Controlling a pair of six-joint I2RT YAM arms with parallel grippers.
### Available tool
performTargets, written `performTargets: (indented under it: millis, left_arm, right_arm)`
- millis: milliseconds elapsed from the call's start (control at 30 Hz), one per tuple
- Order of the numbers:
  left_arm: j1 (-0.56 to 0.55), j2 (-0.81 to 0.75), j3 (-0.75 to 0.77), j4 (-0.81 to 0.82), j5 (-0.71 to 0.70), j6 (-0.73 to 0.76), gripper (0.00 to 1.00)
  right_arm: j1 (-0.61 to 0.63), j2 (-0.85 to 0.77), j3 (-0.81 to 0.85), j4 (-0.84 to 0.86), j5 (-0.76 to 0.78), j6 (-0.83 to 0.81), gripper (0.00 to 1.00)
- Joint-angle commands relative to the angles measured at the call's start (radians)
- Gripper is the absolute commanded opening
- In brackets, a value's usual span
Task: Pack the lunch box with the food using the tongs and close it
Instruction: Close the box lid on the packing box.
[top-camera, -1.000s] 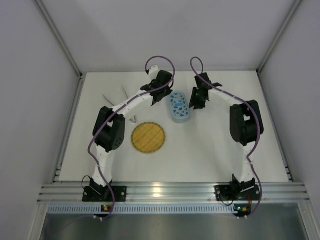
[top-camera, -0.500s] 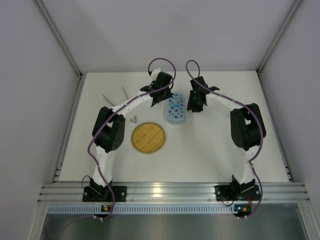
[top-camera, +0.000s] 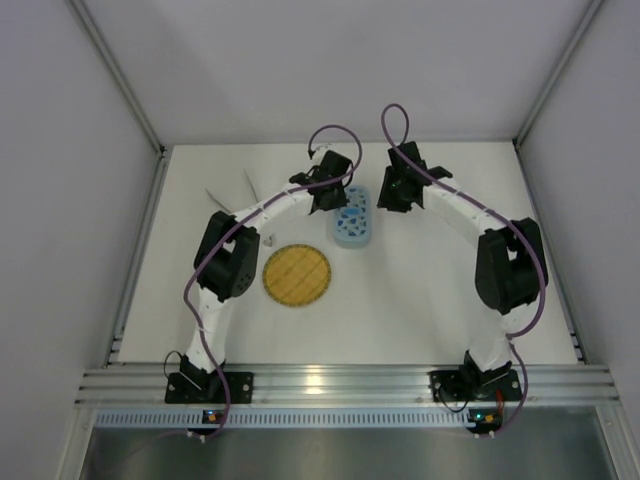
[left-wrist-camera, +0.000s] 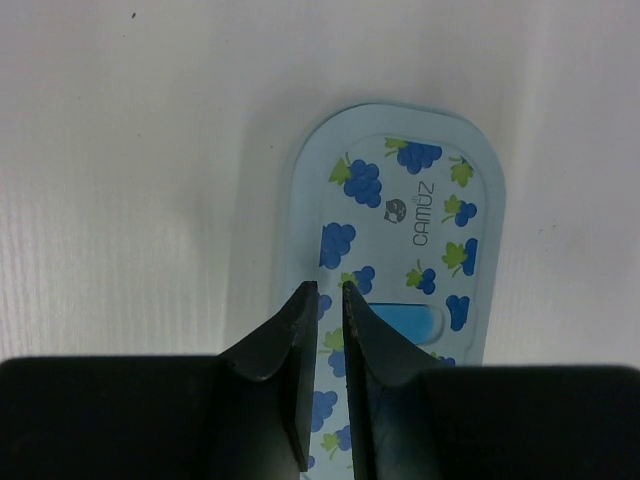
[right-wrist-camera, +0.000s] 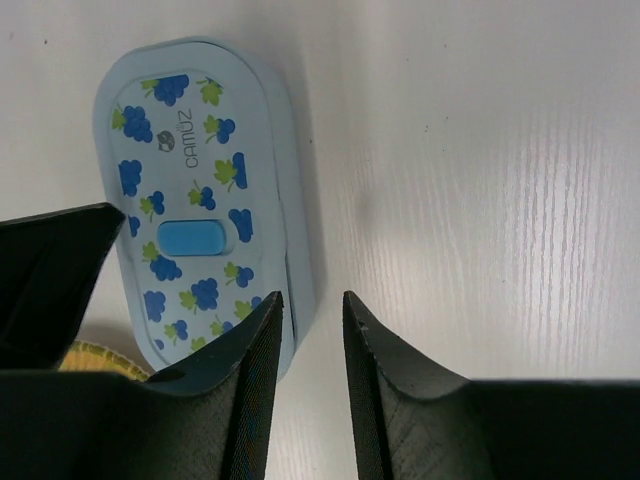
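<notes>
The lunch box is being shown lying flat on the table with its grape-patterned lid on, between the two grippers. The left gripper is being held over the far left part of the lid, its fingers brought almost together with only a thin slit between them and nothing clamped in it. Whether the tips are being pressed onto the lid cannot be told.

The right gripper is being held just beside the box, which is lying to the left of its fingers. These are being held somewhat apart, with the edge of the box's side wall and bare table seen between them. The inner finger is being shown right at the box's side wall; contact cannot be told.

The tongs are being left on the table well to the left of the left gripper, untouched. A round yellow plate is being seen near the box, behind the left gripper towards the arm bases.
</notes>
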Motion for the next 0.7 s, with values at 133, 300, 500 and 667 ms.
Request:
performTargets:
  millis: [133,300,500,667]
  left_arm:
    - [-0.022,0.113,0.158,-0.147,0.002,0.051,0.2]
    - [-0.024,0.157,0.194,-0.196,0.008,0.052,0.2]
    - [-0.024,0.147,0.186,-0.196,-0.001,0.052,0.21]
    - [-0.024,0.152,0.189,-0.197,0.005,0.054,0.21]
  right_arm:
    - [0.005,-0.087,0.036,0.004,-0.046,-0.016,0.3]
    - [0.019,-0.108,0.044,0.004,-0.066,-0.023,0.3]
    - [0.057,-0.097,0.055,0.016,-0.107,-0.025,0.3]
    - [0.112,-0.051,0.066,0.03,-0.123,-0.016,0.3]
